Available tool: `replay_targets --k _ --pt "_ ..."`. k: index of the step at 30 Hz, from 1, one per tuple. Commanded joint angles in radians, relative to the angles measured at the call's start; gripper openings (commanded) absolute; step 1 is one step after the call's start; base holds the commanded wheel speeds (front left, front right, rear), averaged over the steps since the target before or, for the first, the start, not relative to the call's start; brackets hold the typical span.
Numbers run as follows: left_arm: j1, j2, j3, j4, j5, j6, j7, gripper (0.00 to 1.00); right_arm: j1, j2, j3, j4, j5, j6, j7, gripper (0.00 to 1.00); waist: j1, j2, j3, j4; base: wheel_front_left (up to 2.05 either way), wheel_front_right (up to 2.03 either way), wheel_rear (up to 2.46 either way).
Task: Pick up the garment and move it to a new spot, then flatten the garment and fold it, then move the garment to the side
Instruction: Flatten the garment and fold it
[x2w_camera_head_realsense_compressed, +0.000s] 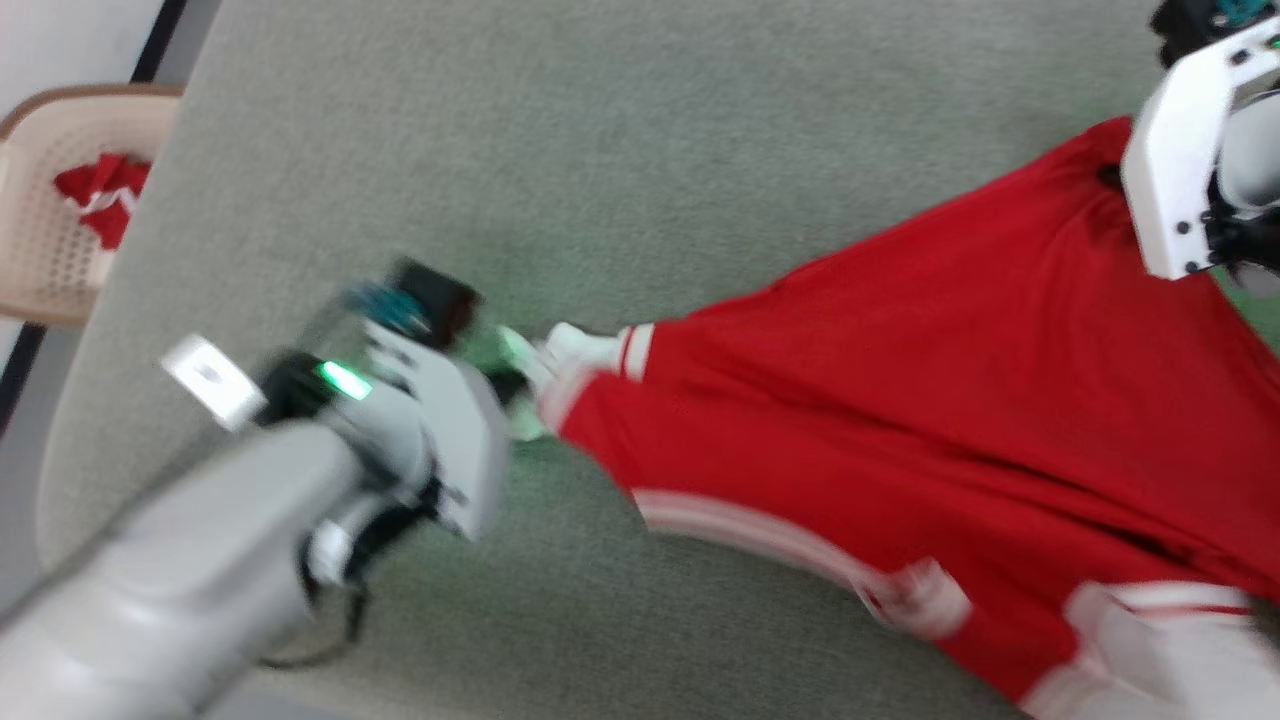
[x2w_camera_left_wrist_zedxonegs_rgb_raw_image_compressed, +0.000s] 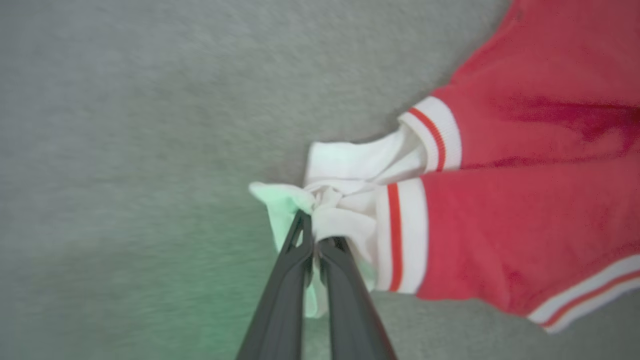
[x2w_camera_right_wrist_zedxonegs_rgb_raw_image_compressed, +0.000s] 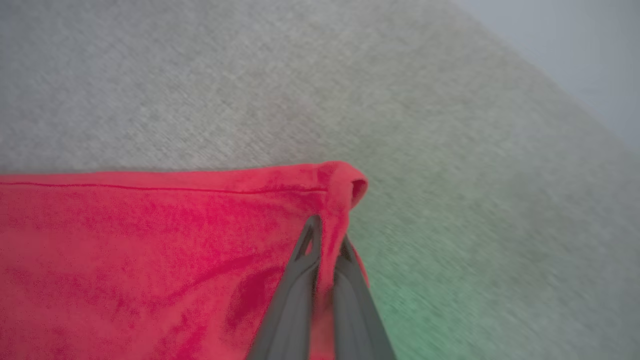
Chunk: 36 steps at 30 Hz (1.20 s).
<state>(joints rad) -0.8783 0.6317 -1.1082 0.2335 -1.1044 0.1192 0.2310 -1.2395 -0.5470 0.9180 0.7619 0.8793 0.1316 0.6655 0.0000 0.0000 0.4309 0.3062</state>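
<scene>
Pale grey arms, white wrist housings, slim dark fingers.

The left forearm (x2w_camera_head_realsense_compressed: 170, 570) is a smooth, rounded light-grey shell. Its wrist housing (x2w_camera_head_realsense_compressed: 455, 440) is white and boxy, with a glowing green light (x2w_camera_head_realsense_compressed: 345, 380), a teal part (x2w_camera_head_realsense_compressed: 385, 305) and a thin black cable (x2w_camera_head_realsense_compressed: 345, 620) looping beneath. The right wrist bracket (x2w_camera_head_realsense_compressed: 1170, 170) is an angular white plate with small dark screws. The left gripper (x2w_camera_left_wrist_zedxonegs_rgb_raw_image_compressed: 317, 235) and the right gripper (x2w_camera_right_wrist_zedxonegs_rgb_raw_image_compressed: 329, 232) each have two long, tapering dark-grey fingers with cut-outs near the tips.

The garment (x2w_camera_head_realsense_compressed: 900, 380) lies stretched across the grey-green cloth-covered surface (x2w_camera_head_realsense_compressed: 600, 150).
</scene>
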Motion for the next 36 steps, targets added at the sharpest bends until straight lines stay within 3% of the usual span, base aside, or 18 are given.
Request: replay_targets --k 1,6,12,17,27,33,36 --pt "-0.034 0.030 0.013 -0.005 0.010 0.015 0.025 0.00 0.005 -0.018 0.010 -0.017 0.016 -0.002 -0.018 0.00 0.0000 0.0000 -0.052 -0.056 0.00 0.00 0.00" --pt "-0.174 0.114 0.050 -0.026 0.025 0.024 0.129 0.00 -0.023 -0.060 0.006 -0.070 0.047 -0.002 -0.073 0.00 0.0000 0.0000 -0.101 -0.112 0.00 0.00 0.00" --pt "-0.339 0.124 0.076 0.034 0.048 -0.006 0.220 0.00 -0.055 -0.085 -0.027 -0.110 0.068 -0.002 -0.122 0.00 0.0000 0.0000 -0.152 -0.173 0.00 0.00 0.00" --pt "-0.462 0.092 0.080 0.149 0.084 -0.050 0.247 0.00 -0.095 -0.066 -0.088 -0.101 0.047 -0.002 -0.184 0.00 0.0000 0.0000 -0.185 -0.217 0.00 0.00 0.00" --pt "-0.687 -0.024 0.116 0.430 0.149 -0.126 0.141 0.00 -0.175 0.032 -0.218 -0.001 -0.065 -0.002 -0.334 0.00 0.0000 0.0000 -0.205 -0.274 0.00 0.00 0.00" --pt "-0.809 -0.077 0.126 0.583 0.191 -0.159 0.056 0.00 -0.243 0.099 -0.287 0.110 -0.158 -0.002 -0.451 0.00 0.0000 0.0000 -0.149 -0.299 0.00 0.00 0.00" --pt "-0.888 -0.097 0.130 0.644 0.231 -0.147 -0.021 0.00 -0.298 0.128 -0.311 0.163 -0.226 -0.002 -0.547 0.00 0.0000 0.0000 -0.085 -0.308 0.00 0.00 0.00"
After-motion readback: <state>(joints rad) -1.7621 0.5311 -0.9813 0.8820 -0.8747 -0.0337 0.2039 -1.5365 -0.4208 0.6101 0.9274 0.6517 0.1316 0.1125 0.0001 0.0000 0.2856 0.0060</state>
